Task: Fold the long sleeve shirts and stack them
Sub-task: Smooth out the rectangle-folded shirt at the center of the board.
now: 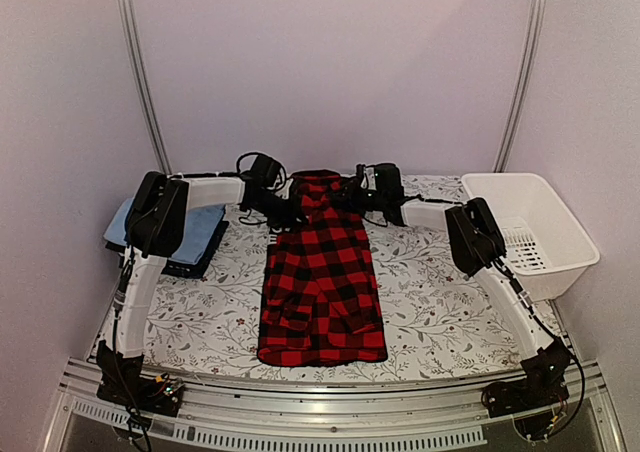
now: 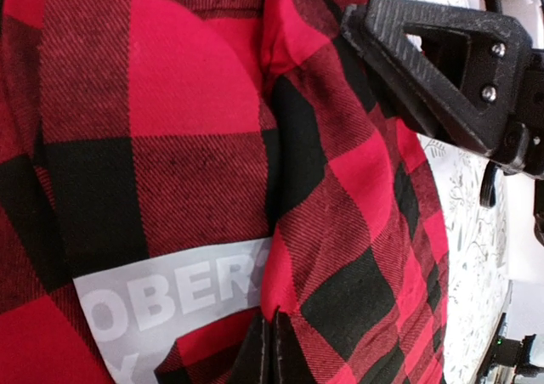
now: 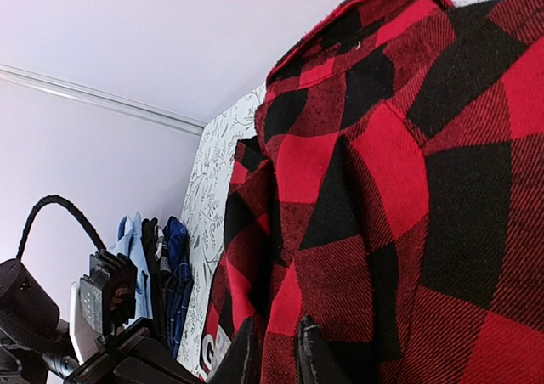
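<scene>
A red-and-black checked flannel shirt (image 1: 322, 277) lies lengthwise down the middle of the table, its top end lifted at the far side. My left gripper (image 1: 283, 210) is shut on the shirt's top left part; in the left wrist view (image 2: 274, 350) its fingers pinch a fold beside the white lettering (image 2: 170, 299). My right gripper (image 1: 362, 202) is shut on the top right part; in the right wrist view (image 3: 279, 350) cloth sits between its fingers. A folded stack with a light blue collared shirt (image 1: 190, 227) on a dark navy garment (image 1: 195, 262) lies at the left.
A white plastic basket (image 1: 530, 227) stands at the right edge of the table. The table has a floral cloth (image 1: 430, 292). Both arms reach in from the sides to the far middle. The stack also shows in the right wrist view (image 3: 153, 265).
</scene>
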